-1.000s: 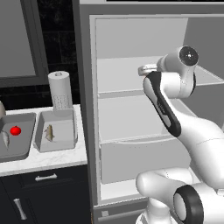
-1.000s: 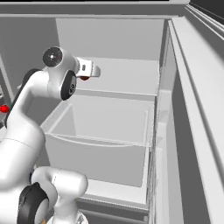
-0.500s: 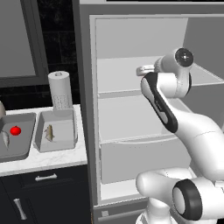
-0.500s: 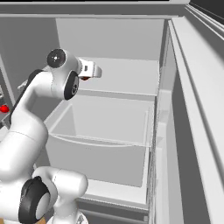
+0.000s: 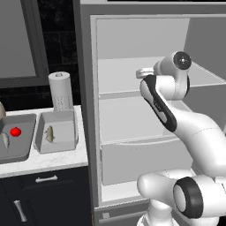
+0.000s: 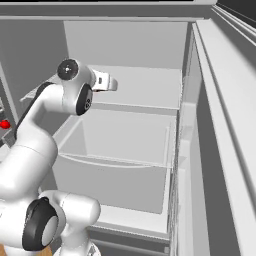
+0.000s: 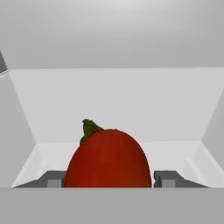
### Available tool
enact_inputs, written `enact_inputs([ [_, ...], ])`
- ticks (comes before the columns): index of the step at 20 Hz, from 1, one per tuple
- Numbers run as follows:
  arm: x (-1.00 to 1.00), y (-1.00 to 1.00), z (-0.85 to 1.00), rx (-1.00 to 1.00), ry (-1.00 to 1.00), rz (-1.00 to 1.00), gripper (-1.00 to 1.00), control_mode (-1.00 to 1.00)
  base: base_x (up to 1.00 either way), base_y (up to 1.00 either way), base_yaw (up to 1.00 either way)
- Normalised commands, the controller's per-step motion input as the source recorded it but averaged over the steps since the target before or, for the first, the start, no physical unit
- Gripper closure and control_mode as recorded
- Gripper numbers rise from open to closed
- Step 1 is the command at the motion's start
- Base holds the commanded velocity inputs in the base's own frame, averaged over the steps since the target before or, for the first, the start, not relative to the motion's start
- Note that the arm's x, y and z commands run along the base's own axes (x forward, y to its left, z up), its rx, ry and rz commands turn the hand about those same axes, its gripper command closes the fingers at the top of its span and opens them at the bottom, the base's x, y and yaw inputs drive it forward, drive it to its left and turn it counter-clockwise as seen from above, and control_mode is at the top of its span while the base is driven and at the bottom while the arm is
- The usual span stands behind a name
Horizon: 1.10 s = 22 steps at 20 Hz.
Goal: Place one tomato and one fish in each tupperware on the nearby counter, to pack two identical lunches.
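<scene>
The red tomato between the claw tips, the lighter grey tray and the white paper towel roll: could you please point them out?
Red tomato (image 7: 108, 159), hand view, middle of skin.
Lighter grey tray (image 5: 70, 134), left base view, right wall.
White paper towel roll (image 5: 60, 92), left base view, side.

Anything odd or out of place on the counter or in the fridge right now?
Nothing stands out. The lighter tray holds a fish, lying flat; the darker tray holds a tomato. In the fridge, a second tomato sits between the gripper fingertips, intact, stem up.

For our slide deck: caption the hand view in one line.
Pincer straddling a red tomato on a white fridge shelf.
</scene>
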Motion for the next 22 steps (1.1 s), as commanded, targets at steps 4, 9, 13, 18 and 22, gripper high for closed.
enact_inputs([
  [4,0.00,0.00,-0.07,0.00,0.00,0.00,1.00,-1.00,0.00,0.00,0.00],
  [9,-0.24,0.00,0.06,0.00,-0.10,0.00,1.00,-1.00,0.00,0.00,0.00],
  [13,-0.83,0.00,0.49,0.00,-0.24,0.00,1.00,-1.00,0.00,0.00,0.00],
  [18,-1.00,0.00,0.49,0.00,-0.36,0.00,1.00,-1.00,0.00,0.00,0.00],
  [22,-1.00,0.00,0.51,0.00,-0.23,0.00,1.00,-1.00,0.00,0.00,0.00],
])
